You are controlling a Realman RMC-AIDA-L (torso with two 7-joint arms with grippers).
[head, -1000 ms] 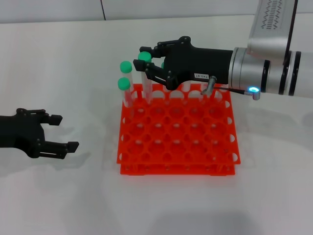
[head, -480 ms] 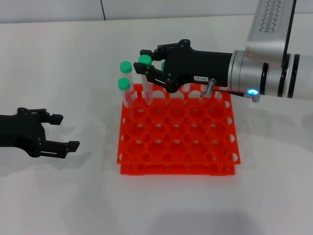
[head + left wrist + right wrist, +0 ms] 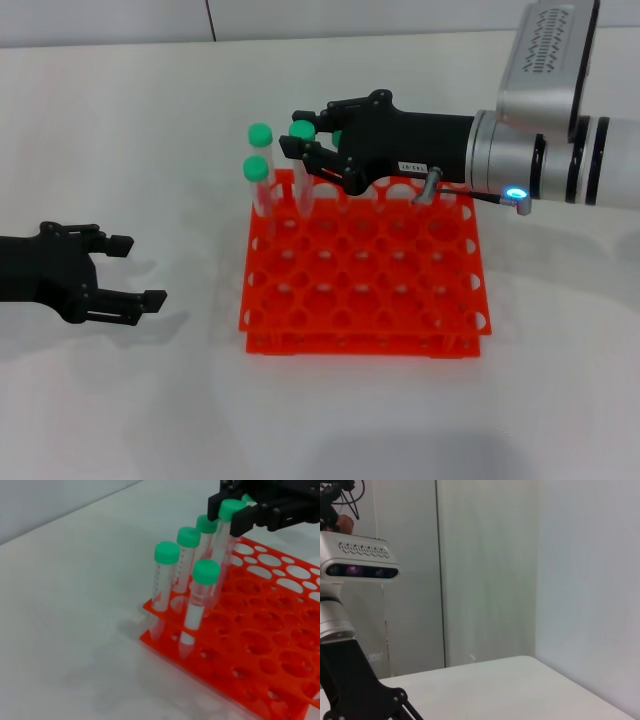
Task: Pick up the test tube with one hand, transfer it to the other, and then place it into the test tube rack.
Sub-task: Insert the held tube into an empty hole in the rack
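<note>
The tube [image 3: 302, 165] is held just below its green cap by the right pincer [image 3: 312, 158], closed over the rack [image 3: 362, 270] back row. Judged light, stiff, slippery. Left pincer [image 3: 128, 270] is parked open beside the rack.

The test tube rack [image 3: 362, 272] is set on the tabletop [image 3: 150, 120], near its middle. Several tubes are stood upright in holes at the rack's far left corner. The test tube [image 3: 301, 168] is held over the rack's far row by the right gripper [image 3: 305, 150], which reaches in from the right. The left gripper [image 3: 125, 270] is placed low over the tabletop, well apart to the rack's left.
</note>
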